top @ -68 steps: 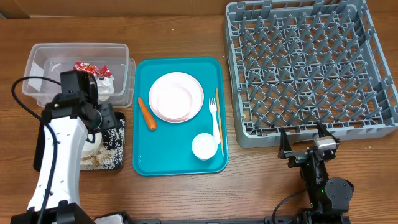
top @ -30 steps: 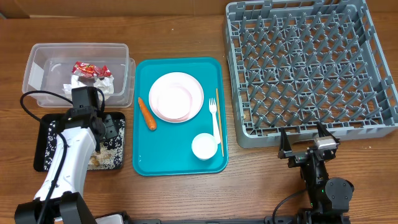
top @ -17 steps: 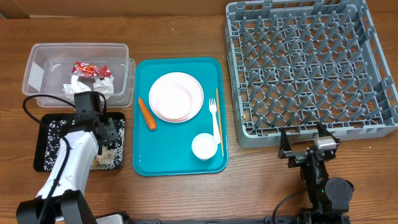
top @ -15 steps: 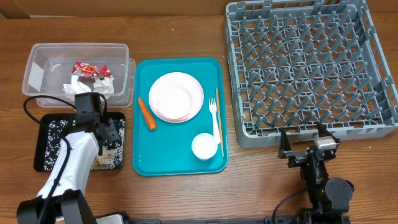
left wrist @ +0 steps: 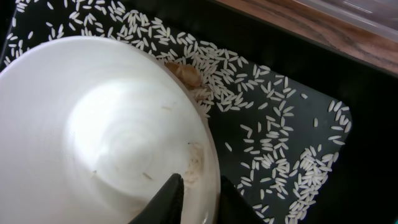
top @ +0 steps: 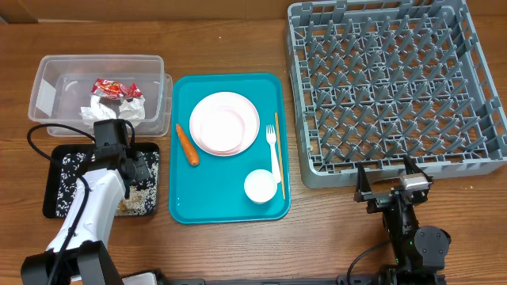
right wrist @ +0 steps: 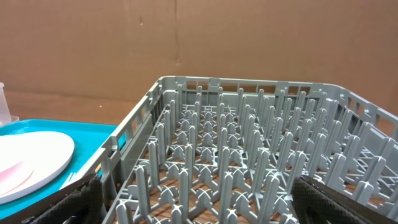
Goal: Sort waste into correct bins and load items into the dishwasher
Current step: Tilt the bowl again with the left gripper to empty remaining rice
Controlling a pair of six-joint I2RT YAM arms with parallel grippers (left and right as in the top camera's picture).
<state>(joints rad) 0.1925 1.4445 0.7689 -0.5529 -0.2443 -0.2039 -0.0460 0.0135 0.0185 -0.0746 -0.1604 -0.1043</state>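
The left gripper (left wrist: 200,191) is still closing on the rim of a white bowl (left wrist: 106,130), with 1 finger inside the wall and 1 outside. The bowl is sitting in the black tray (left wrist: 373,162), just left of the teal tray (top: 226,207). Rice (left wrist: 273,118) is lying scattered around it, a beige scrap (left wrist: 186,74) is touching its far edge, and a smear of food is clinging inside the rim close to the fingers.

The bowl is looking stiff, light and glossy, so it is probably slippery, and whether it is breakable cannot be told. A pinch on a thin, sloping rim is likely giving little margin. Taking hold deeper down the wall and carrying the bowl level would be safer, since a tilt could let it swing or slide out. It is probably heading for the grey dish rack (top: 396,87), just right of the teal tray and well apart from the bowl.

The right gripper (top: 388,176) is resting right of the teal tray by the rack's near edge, with its jaws spread wide and holding nothing.

On the teal tray, 1 pink plate (top: 224,123), 1 cup (top: 260,186), 1 carrot (top: 187,145), 1 fork (top: 273,154) and 1 wooden stick (top: 279,158) are lying untouched. Left of the teal tray, toward its far end, the clear tub (top: 47,67) is holding a red wrapper (top: 115,87) and napkins (top: 119,109).
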